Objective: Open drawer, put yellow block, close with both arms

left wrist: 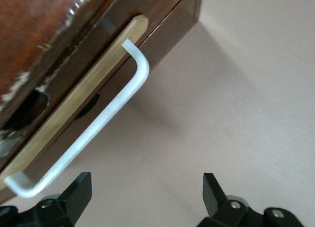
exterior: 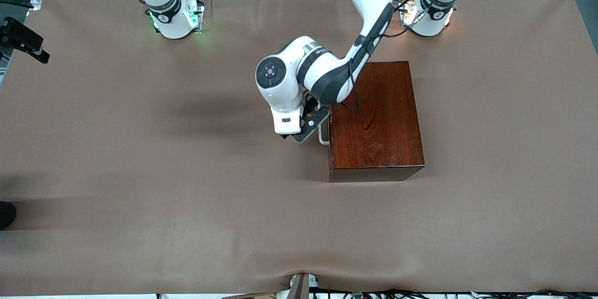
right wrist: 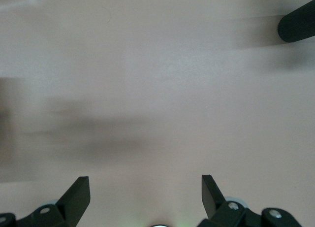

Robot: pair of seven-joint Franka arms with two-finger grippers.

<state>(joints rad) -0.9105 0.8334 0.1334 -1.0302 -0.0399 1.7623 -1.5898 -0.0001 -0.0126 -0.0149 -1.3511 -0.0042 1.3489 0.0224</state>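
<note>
In front of the closed drawer [exterior: 330,142], the left gripper [exterior: 306,133] hangs with fingers spread, empty, just short of the white handle [left wrist: 98,123], the right gripper [right wrist: 145,197] waits spread and empty, and no yellow block shows.

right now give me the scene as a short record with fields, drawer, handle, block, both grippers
drawer: looks shut or nearly so, front flush with the dark wooden box
handle: white bar, free, nothing gripping it
yellow block: not visible in any view
left gripper: jaws open, in front of the drawer, close to the handle, not around it
right gripper: jaws open, over bare table cover, holding nothing
right arm: waiting
</note>
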